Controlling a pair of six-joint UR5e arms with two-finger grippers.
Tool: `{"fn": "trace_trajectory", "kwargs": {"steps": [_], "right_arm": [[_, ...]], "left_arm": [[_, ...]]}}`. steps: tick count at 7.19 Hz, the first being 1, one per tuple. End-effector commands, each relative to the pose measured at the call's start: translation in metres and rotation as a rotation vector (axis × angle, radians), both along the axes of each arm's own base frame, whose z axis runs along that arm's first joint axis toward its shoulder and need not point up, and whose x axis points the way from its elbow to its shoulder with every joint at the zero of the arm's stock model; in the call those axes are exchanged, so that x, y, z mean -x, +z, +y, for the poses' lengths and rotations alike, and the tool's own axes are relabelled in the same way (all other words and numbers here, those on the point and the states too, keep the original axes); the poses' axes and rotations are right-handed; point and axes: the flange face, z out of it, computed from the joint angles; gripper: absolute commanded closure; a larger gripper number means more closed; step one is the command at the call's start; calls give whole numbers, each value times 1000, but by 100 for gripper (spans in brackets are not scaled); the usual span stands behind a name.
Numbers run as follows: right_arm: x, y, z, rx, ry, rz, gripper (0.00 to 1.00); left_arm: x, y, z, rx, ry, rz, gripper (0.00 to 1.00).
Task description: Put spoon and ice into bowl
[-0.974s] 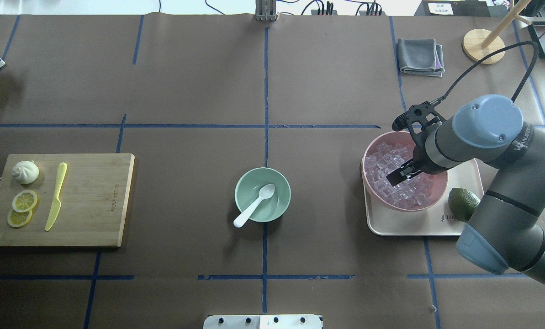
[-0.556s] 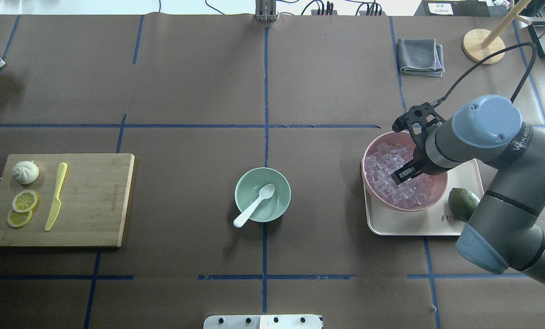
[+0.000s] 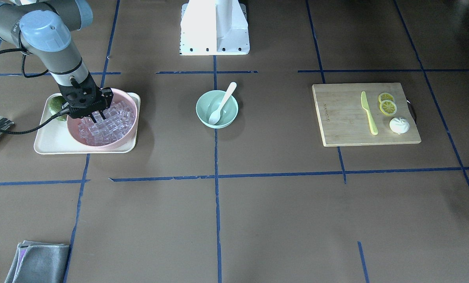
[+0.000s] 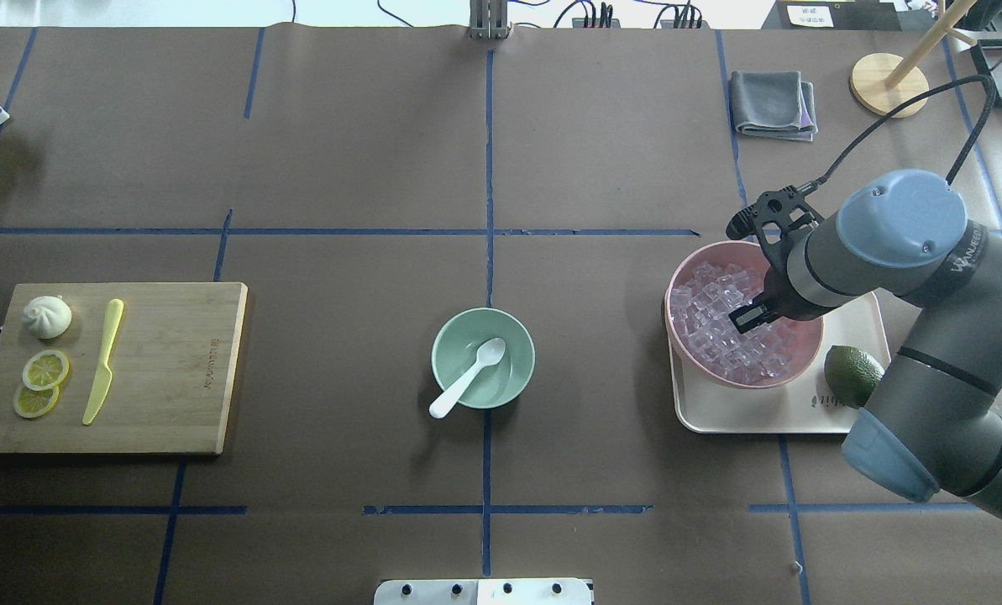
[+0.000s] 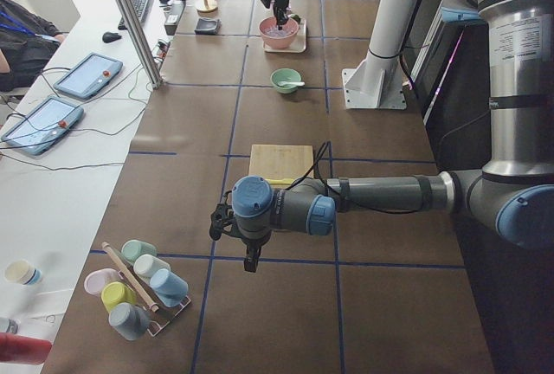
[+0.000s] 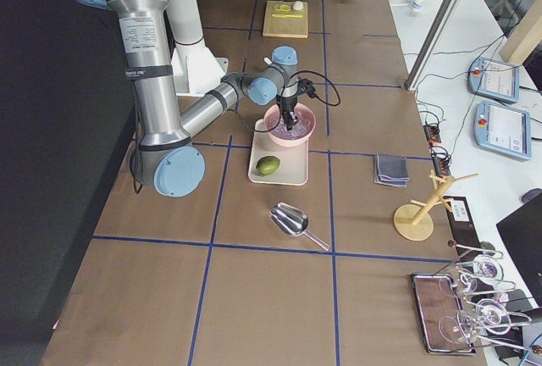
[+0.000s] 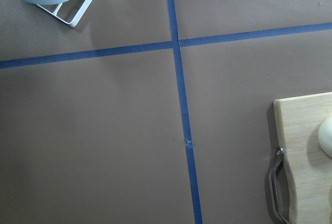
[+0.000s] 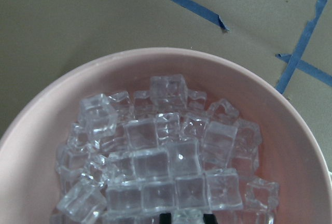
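Shifted a little toward its arm since a second ago, the right gripper (image 4: 751, 317) is held over the pink bowl (image 4: 668, 315), its fingertips closed on a cube of the ice (image 8: 155, 167) heaped beneath it. Whether the left gripper (image 5: 250, 261) is parted cannot be told; well to the right gripper's left, the spoon (image 4: 471, 378) is laid in the bowl (image 4: 446, 349), handle over the rim

The bowl (image 4: 519, 357), small, round and mint-green, stands upright at the middle of the surface (image 4: 341, 168). The white plastic spoon (image 4: 467, 378) lies in it, scoop down inside, slim handle slanting out over the rim (towards the robot). The ice (image 4: 719, 323), clear glassy cubes, is heaped in a wider pink bowl (image 4: 670, 323), well apart; one cube sits between the tips of the right claw (image 8: 186, 218).
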Motion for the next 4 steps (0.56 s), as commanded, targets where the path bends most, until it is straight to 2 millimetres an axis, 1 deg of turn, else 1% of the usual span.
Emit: {"fn": "trace_trajectory", "kwargs": {"steps": [1, 2, 3, 4], "right_arm": [[1, -30, 0, 111, 154, -65, 100], [11, -55, -5, 246, 301, -94, 100], [26, -91, -8, 374, 428, -131, 100], [46, -122, -1, 448, 480, -150, 100]], "left_arm": [[-1, -1, 0, 0, 1, 8, 0], [0, 0, 0, 2, 1, 7, 0], [-1, 0, 0, 2, 1, 8, 0], [-1, -1, 0, 0, 1, 8, 0]]}}
